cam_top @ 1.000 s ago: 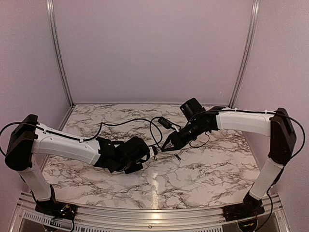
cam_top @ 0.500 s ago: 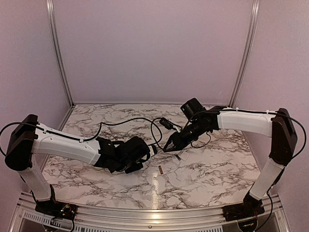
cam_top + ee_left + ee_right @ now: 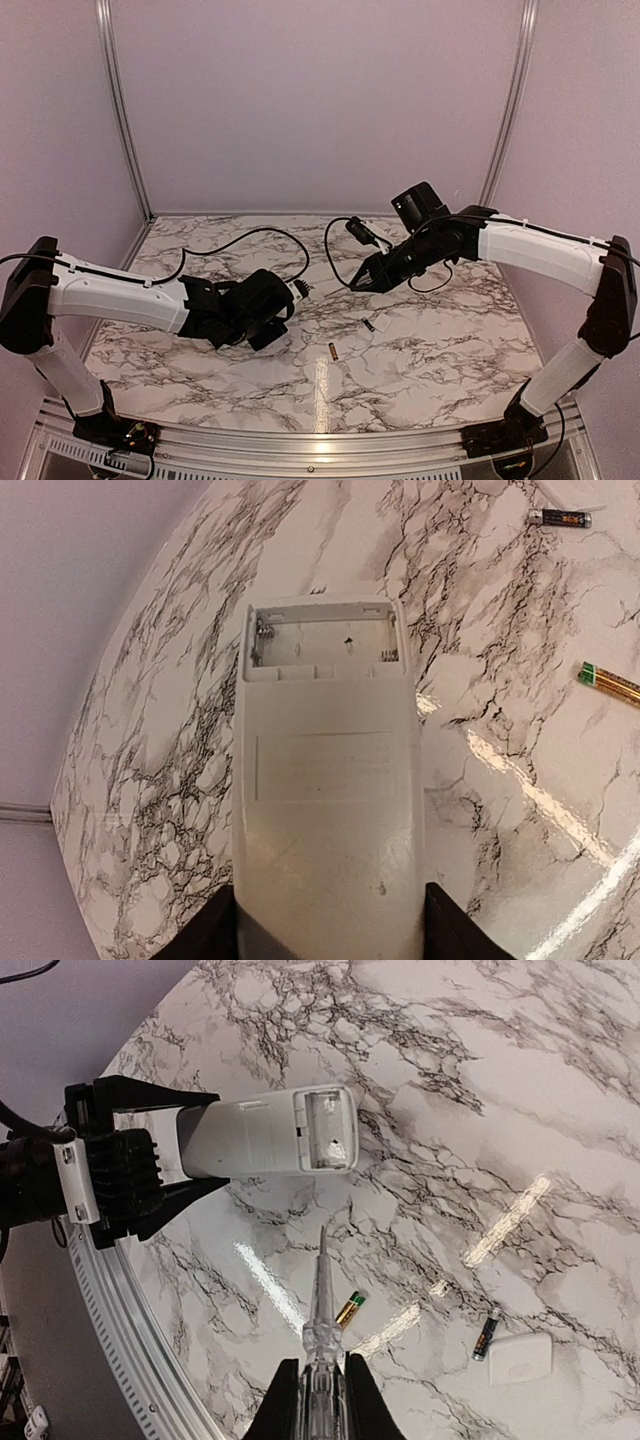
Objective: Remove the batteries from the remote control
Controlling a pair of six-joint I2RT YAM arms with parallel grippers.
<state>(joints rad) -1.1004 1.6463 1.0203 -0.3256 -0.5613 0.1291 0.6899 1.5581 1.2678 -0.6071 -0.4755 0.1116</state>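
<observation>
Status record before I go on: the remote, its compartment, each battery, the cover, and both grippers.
remote control: held by one end, back face towards the left wrist camera
battery compartment: open, empty
gold-and-green battery: loose on the table
dark battery: loose on the table, beside the white cover piece
left gripper: shut on the remote control
right gripper: shut on a thin pointed tool, tip short of the remote control
task: both batteries out
</observation>
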